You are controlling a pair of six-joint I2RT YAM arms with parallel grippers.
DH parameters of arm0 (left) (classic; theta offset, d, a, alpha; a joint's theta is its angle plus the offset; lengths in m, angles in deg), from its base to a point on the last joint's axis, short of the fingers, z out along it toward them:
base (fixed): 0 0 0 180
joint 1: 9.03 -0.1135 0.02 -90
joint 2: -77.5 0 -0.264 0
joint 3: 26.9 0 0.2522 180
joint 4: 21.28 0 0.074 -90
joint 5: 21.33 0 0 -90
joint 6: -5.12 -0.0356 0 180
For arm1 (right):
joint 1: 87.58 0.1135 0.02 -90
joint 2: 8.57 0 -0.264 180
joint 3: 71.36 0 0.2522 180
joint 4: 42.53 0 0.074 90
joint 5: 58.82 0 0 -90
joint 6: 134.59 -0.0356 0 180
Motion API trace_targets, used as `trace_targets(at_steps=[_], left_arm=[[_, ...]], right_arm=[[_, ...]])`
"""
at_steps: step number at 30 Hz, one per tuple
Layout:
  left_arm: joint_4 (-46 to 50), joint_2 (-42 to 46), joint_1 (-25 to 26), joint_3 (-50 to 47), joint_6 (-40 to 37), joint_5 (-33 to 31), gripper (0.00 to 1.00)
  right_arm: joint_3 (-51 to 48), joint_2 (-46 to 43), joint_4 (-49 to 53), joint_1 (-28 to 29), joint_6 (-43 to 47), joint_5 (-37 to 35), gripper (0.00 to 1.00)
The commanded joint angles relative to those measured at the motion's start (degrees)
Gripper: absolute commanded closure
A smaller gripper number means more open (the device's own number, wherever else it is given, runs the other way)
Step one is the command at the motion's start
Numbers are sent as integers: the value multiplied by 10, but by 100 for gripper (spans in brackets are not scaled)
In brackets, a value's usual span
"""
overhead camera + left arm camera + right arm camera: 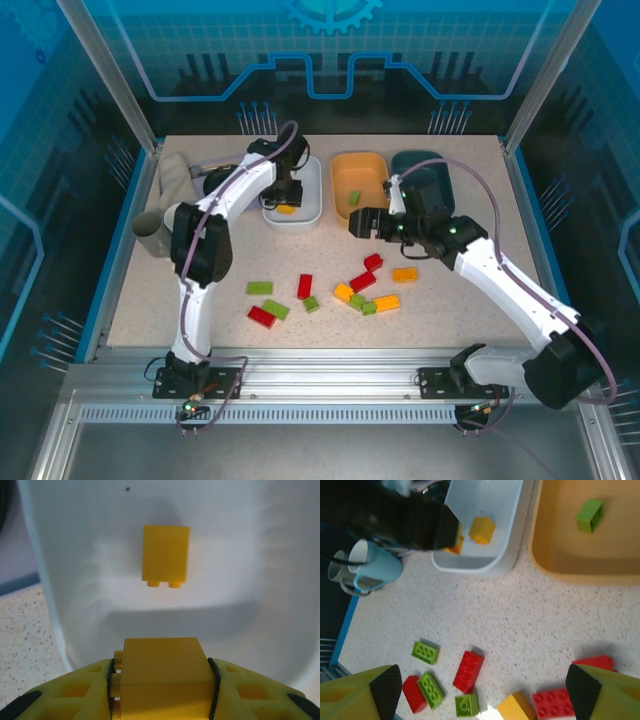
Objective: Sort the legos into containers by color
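Currently: yellow-orange brick at the white tub, release pending.

Item: left claw [162, 680], jaws narrow and clamped on a small yellow-orange plastic brick [162, 662], held over the inside of the white rounded shallow plastic tub [55, 580] at far left. A second yellow-orange brick [165, 554] lies on the tub floor beyond it. Right claw [482, 690], jaws wide with nothing between them, hangs at the front edge of the orange tub, beyond the loose red, green and yellow-orange bricks [305, 286] at mid-table. Orange tub [372, 165], one green brick [354, 197] inside; dark teal tub [430, 170] at far right. Handling note: hold the brick inside the rim, lower it close to the floor, beside rather than on its fellow. Then part the jaws fully and lift straight up, so it neither bounces out nor clings to a pad.
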Motion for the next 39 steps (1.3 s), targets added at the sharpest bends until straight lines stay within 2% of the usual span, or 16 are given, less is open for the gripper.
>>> trace_targets(at_steps=[1, 4, 12, 17, 23, 28, 29, 33, 36, 39], left_arm=[[50, -41, -8, 32, 4, -28, 66], [55, -65, -10, 50, 3, -35, 63], [53, -81, -9, 74, 11, -8, 42], [46, -50, -2, 98, 15, 11, 36], [32, 32, 8, 84, 66, 31, 30], [-89, 196, 11, -98, 116, 73, 25], [-126, 232, 12, -143, 122, 83, 20], [-245, 390, 17, -323, 147, 105, 13], [-300, 482, 18, -430, 169, 119, 9], [-307, 540, 22, -489, 183, 132, 9]], right_arm=[[37, 28, 4, -14, -16, 22, 12], [45, 43, 12, -21, -20, 29, 12], [16, 47, 91, -49, -75, -6, 14], [10, 66, 141, -49, -123, -45, 17], [32, 128, 203, -30, -182, -88, 17], [47, 181, 207, -5, -269, -83, 17], [52, 194, 211, -1, -288, -83, 18], [67, 235, 222, -1, -363, -79, 21], [76, 263, 211, -5, -395, -69, 23], [87, 287, 207, -9, -417, -61, 24]])
